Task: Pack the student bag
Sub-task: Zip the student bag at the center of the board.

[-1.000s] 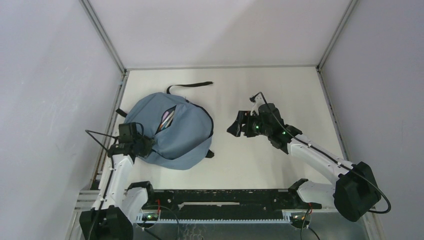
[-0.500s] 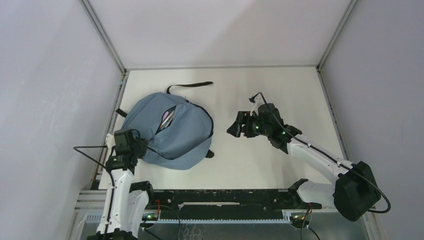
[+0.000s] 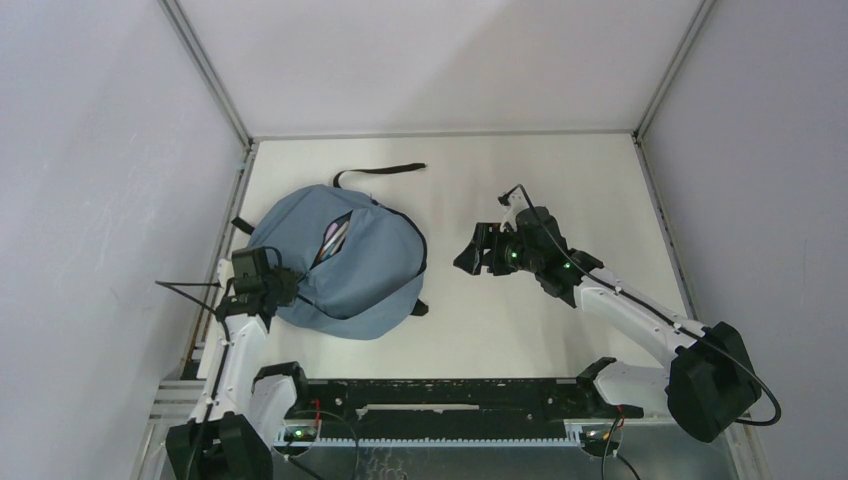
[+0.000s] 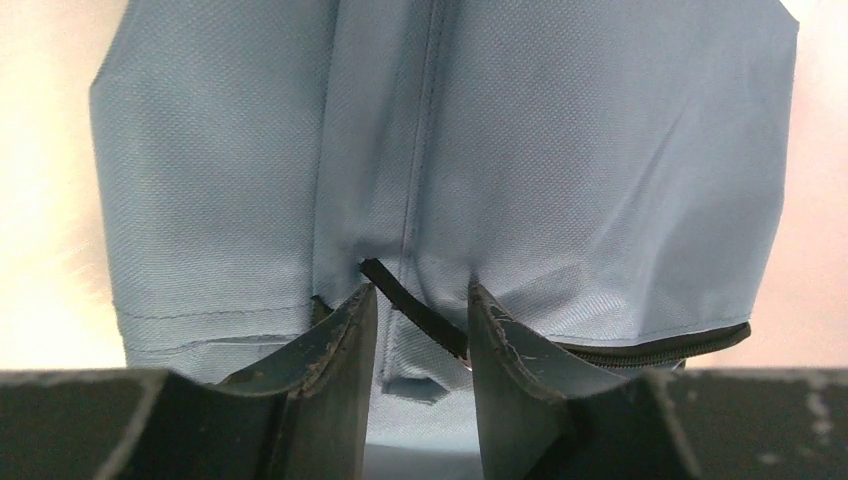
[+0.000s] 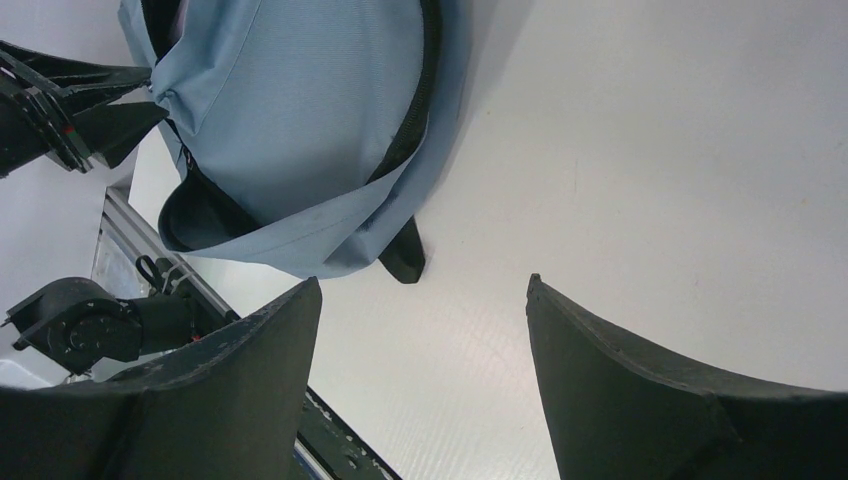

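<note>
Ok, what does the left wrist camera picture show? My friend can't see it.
Slate-blue fabric of the student bag fills nearly the whole picture, seen very close. At the bottom, the two dark fingers of the left tool are still apart over it, with a thin black strip running slantwise between them.

Count: 1 student bag; 1 table; 2 pincers: left pincer, right pincer.

White table boxed by pale grey walls — metal corner posts, even light.
</note>
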Robot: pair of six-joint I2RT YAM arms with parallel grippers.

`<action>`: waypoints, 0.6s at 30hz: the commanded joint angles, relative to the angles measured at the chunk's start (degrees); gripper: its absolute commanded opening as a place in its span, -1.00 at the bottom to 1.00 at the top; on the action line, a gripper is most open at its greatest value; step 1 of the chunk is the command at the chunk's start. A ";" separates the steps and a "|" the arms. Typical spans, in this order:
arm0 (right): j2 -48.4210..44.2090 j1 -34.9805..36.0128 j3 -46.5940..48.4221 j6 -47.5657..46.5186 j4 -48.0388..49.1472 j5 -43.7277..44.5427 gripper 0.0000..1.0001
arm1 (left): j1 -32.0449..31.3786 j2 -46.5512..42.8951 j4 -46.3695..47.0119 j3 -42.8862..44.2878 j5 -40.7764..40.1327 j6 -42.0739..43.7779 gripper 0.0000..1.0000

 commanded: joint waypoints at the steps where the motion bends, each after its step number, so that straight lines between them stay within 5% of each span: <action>1: -0.29 0.38 0.24 -0.56 1.90 0.27 0.65 | 0.42 0.15 3.83 0.15 1.72 -1.60 -0.15; 14: 0.24 0.73 0.24 0.03 2.25 0.28 0.64 | 0.48 3.65 8.00 -3.16 3.30 -3.68 -0.22; 17: 0.05 0.73 0.24 0.03 2.04 0.44 0.64 | 0.50 3.12 7.90 -2.99 2.65 -3.47 -0.48; 18: 0.00 0.73 0.24 0.05 1.95 0.52 0.64 | 0.56 2.58 7.64 -2.69 2.23 -3.16 -0.71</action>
